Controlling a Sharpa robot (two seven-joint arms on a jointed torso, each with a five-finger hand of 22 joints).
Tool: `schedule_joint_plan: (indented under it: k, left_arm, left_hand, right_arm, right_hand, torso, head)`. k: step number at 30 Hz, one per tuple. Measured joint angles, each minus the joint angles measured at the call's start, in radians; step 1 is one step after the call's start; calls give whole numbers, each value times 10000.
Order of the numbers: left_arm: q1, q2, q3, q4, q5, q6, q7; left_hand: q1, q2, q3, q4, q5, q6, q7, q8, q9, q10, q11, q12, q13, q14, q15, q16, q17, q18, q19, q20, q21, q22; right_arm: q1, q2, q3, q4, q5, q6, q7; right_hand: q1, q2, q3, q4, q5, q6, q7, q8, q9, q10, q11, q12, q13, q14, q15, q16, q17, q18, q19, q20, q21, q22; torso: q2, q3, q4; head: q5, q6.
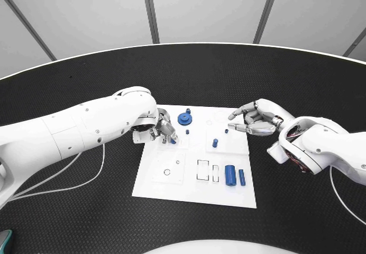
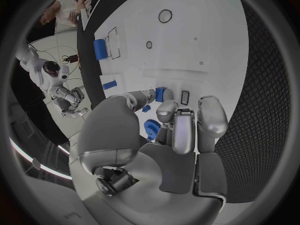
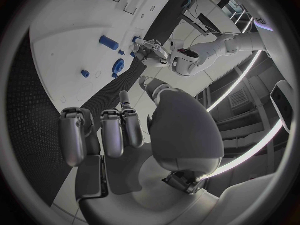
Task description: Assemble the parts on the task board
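Cylinders sat nearest: two blue cylinders lay side by side at the near right of the task board, just right of the rectangular slots. Further in, a small blue peg stood mid-board. Left hand was down at the board's left edge, fingers pinched on a small blue part. Right hand hovered at the far right corner, fingers spread, holding nothing. Farthest, a blue gear sat on the board. Risk, as I judged it: that pinch looked slight, so a tilted part could jam at its hole or slip free.
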Motion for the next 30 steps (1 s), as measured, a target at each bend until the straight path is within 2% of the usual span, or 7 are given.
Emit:
schedule_joint_plan:
  k: [7, 13, 14, 18, 21, 30]
  left_arm:
    - [-1, -1, -1, -26, 0, -83, -11]
    - [-1, -11, -1, -31, 2, -133, -6]
    - [-1, -16, -1, -30, 4, -136, -6]
    - [-1, -38, -1, -21, 7, -145, -7]
    - [-1, -67, -1, -6, 10, -168, -5]
    - [-2, -162, -1, 62, 14, -183, -17]
  left_hand:
    - [-136, -47, 106, -131, -46, 36, -35, -77, -48, 14, -15, 0, 8, 0, 0, 0, 0, 1, 0, 0, 0, 0]
    - [-341, -98, -318, 155, -93, 169, -86, -117, -82, 33, -37, 38, 42, 0, 1, 0, -1, 1, 0, 0, 0, -1]
    - [-427, -105, -461, 223, -92, 226, -98, -141, -96, 33, -37, 38, 60, 0, 1, 0, -1, -102, 0, 0, 0, -1]
    - [-574, -247, -1031, 505, -127, 295, -103, -142, -157, 32, -36, 38, 104, 0, 1, 0, -1, -102, 0, 0, 0, -2]
    - [-596, -269, -1330, 672, -130, 328, -102, -184, -174, 32, -35, 38, 117, 0, 1, 0, -1, -101, 0, 0, 0, -2]
    - [-596, -269, -1927, 909, -130, 328, -101, -227, -221, 31, -35, 38, 115, 0, 1, 0, -1, -100, 0, 0, 0, -2]
  right_arm:
    - [0, 8, 0, -11, 0, -8, 6]
    - [0, 12, 0, -19, 0, -10, 9]
    - [0, 13, 0, -21, 0, -10, 10]
    - [0, 10, 0, -24, 0, -12, 14]
    - [0, 4, 0, -28, 0, -9, 21]
    - [0, -5, 0, -82, 0, 0, 22]
  right_hand:
    - [0, 0, 0, 0, 0, 0, 0, -1, 0, 0, 1, 0, -1, 0, 0, 0, 0, 0, 0, 0, 0, 0]
    - [0, 0, 0, 0, 0, 0, 0, -1, 0, 0, 0, 0, -1, 0, 0, -70, 0, 0, 0, 0, 0, 0]
    - [0, 0, 0, 0, 0, 0, 0, -2, 0, 0, 0, 0, -2, 0, 0, -70, 0, 0, 0, 0, 0, 0]
    - [0, 0, 0, 0, 0, 0, -1, -2, 0, 0, 0, 0, -2, 0, 0, -70, -1, 0, 0, 0, 0, 0]
    - [0, 0, 0, 0, 0, 0, 0, -2, 0, 0, 0, 0, -2, 0, 0, -70, 0, 0, 0, 0, 0, 0]
    - [0, 0, 0, 0, 0, 0, 0, -3, 0, 0, 0, -41, -3, 0, 0, -70, -1, 0, 0, 0, -40, 0]
  torso:
    - [0, -5, 1]
    - [2, -7, 4]
    - [2, -7, 5]
    - [2, -6, 6]
    - [2, -6, 6]
    - [2, -7, 8]
  head:
    - [-1, -7]
    - [-2, 0]
    - [-2, 0]
    - [-3, 0]
    - [-5, 0]
    - [-20, 16]
